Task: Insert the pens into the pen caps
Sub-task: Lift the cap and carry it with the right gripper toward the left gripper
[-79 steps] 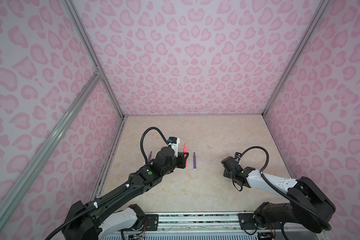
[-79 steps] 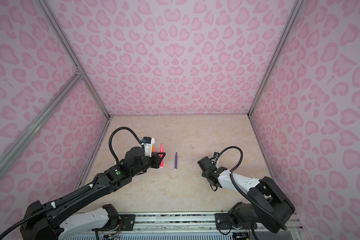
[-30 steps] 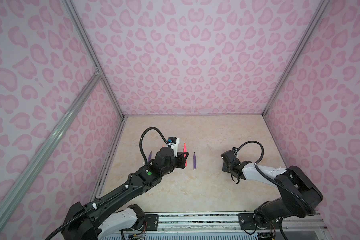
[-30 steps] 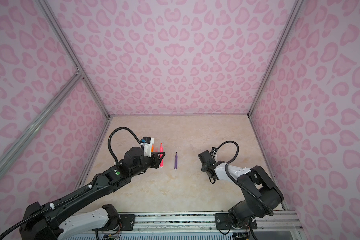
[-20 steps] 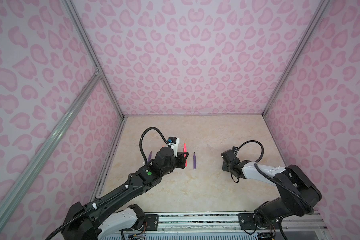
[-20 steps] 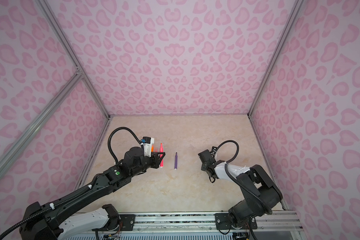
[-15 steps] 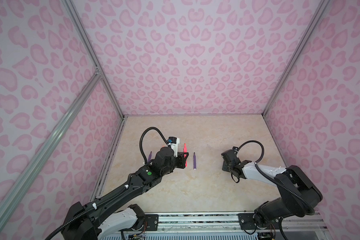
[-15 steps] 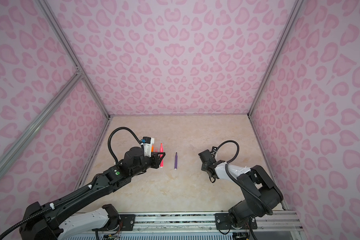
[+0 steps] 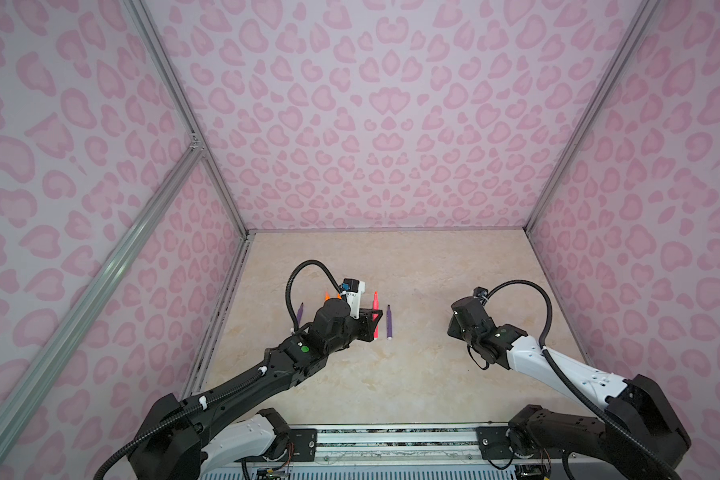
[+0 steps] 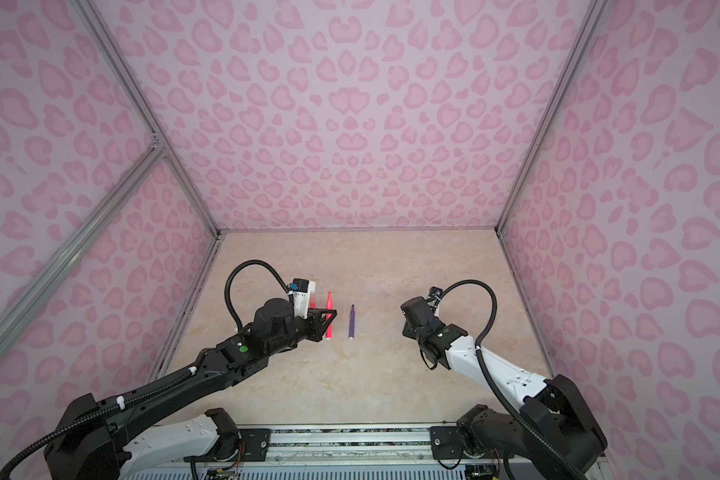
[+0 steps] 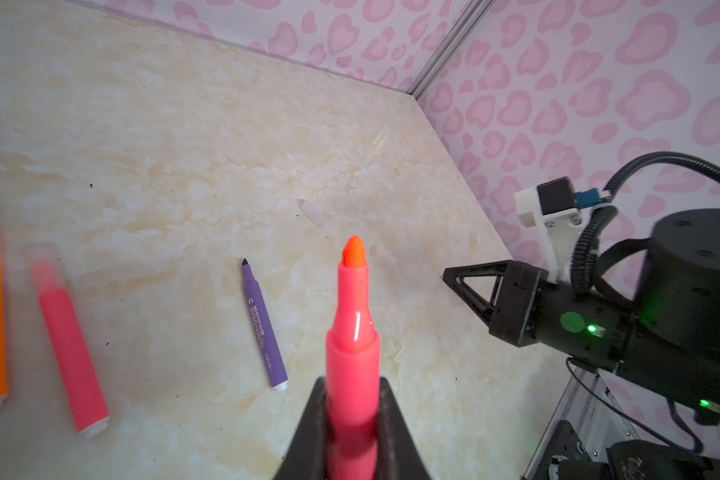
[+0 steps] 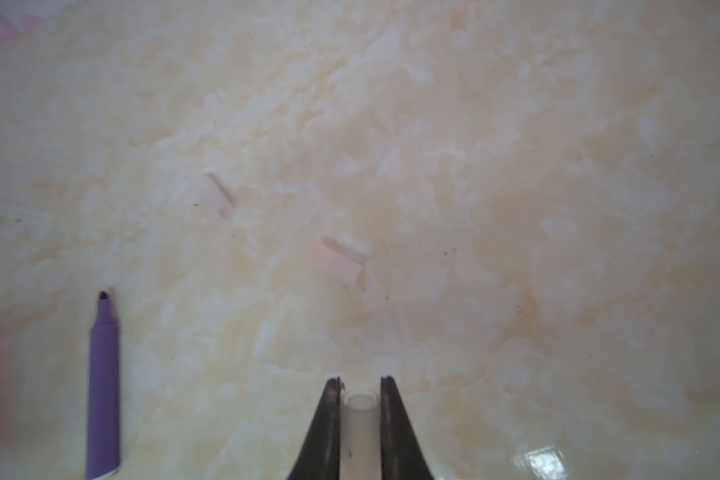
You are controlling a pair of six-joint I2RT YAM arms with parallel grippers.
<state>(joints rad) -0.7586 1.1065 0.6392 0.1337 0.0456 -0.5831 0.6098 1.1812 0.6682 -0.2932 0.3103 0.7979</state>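
A pink pen (image 11: 352,316) is gripped tight in the left gripper (image 11: 352,384). It is held off the surface (image 9: 391,257), left of the middle. Its long line runs from near to far, and its pointed tip is at the far end.

A cap (image 12: 360,436) is pinched in the right gripper (image 12: 360,388). The cap is a small clear tube. Its round open mouth points away from the gripper, out over the surface.

The cap is to the right of the pink pen, with a gap between them. The tip and the mouth are not facing each other yet. One of them will likely have to be turned so that the tip can be slid in.

The pens look smooth, hard and shiny. A purple pen (image 11: 264,324) is lying flat between the two grippers, with its dark tip far. Two loose caps (image 12: 341,259) are lying on the pale, marbled surface and are very hard to see.
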